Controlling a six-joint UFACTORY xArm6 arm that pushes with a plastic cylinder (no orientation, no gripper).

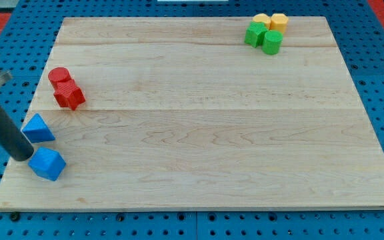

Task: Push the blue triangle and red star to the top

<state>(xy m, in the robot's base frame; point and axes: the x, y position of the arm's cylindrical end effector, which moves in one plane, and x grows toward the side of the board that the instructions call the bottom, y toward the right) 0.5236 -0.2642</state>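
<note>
Wooden tabletop (199,127) carries all the blocks, and both task blocks lie far from the top edge. The blue triangle (39,129) is at the view's left edge, a little below the middle. The red star (69,95) is above it, also near the left edge, and it touches a red cylinder (59,76) on its upper side. So nothing of the task looks done yet: in my judgement both blocks have roughly half the way up the left side to travel.

My tip (24,155) rests at the lower left, just below the blue triangle and just beside a blue cube (48,164), between these two. This arm has no jaws, only the rod, so it holds nothing. From this place a push toward the top would meet the triangle first, and the star lies further along nearly the same line. The red cylinder may be carried along with the star.

At the view's top right stand two green blocks (263,37) and two yellow blocks (271,21), well apart from the others.
</note>
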